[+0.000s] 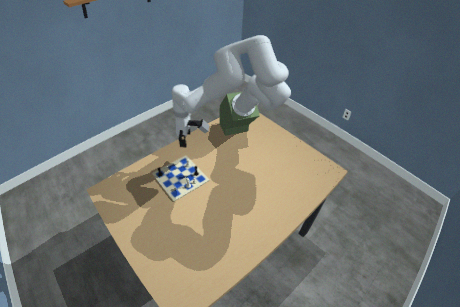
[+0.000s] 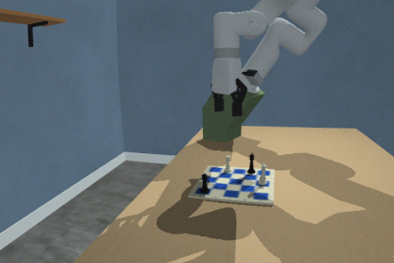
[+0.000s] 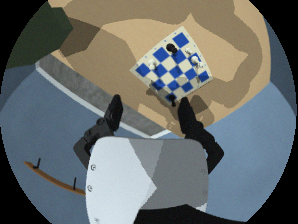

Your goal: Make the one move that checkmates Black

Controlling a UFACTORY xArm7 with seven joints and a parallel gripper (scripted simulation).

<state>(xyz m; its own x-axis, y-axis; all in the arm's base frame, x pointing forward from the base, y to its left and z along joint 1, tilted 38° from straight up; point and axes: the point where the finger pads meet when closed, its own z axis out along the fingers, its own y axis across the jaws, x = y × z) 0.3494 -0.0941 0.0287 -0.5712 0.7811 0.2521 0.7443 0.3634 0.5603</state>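
While the gripper (image 2: 228,105) hangs released, the blue-and-white chessboard (image 2: 233,186) carries black and white pieces.

Edge letters on the chessboard (image 2: 233,188) are way too tiny to read, and the arm's (image 2: 300,5) top gets cropped in the exterior view.
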